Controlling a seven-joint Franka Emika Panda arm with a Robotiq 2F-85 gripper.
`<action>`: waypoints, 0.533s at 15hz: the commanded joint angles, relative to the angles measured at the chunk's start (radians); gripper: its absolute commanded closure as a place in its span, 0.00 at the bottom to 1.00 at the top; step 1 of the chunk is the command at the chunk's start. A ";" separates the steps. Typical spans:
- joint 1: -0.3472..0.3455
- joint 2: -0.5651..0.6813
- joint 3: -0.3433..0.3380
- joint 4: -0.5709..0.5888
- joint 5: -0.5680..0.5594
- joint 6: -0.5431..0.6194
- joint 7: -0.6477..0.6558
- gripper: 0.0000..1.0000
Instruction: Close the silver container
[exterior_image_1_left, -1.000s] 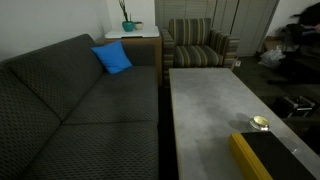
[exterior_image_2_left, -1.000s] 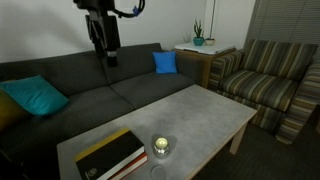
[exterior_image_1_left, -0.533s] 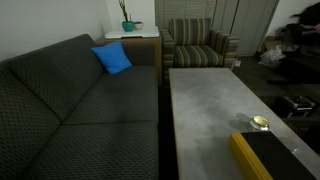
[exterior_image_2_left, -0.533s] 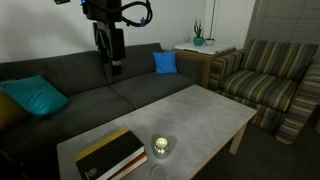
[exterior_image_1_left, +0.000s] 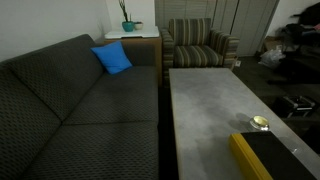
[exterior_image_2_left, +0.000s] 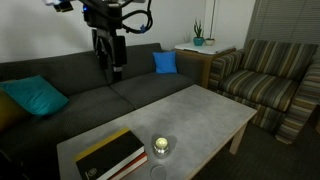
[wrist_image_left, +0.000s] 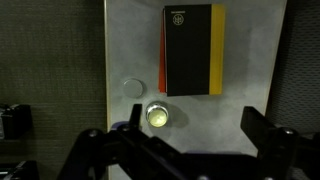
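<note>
Grey table (exterior_image_2_left: 205, 105) carries the silver container (exterior_image_2_left: 160, 147), yellowish inside showing, just beside a black book (exterior_image_2_left: 110, 155). Small round disc (wrist_image_left: 133, 88) lies near it. Tool (exterior_image_2_left: 113, 68) hangs well apart, high over the table, fingers spread, grasping nothing.

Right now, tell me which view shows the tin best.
The wrist view: it looks straight down on the tin, showing its round rim and yellowish inside. In both exterior views it is only a small shiny spot beside the black book.
</note>
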 joint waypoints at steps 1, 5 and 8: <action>-0.023 0.112 0.002 0.046 0.025 0.034 -0.121 0.00; -0.061 0.238 0.017 0.100 0.066 0.081 -0.236 0.00; -0.109 0.337 0.045 0.151 0.111 0.107 -0.325 0.00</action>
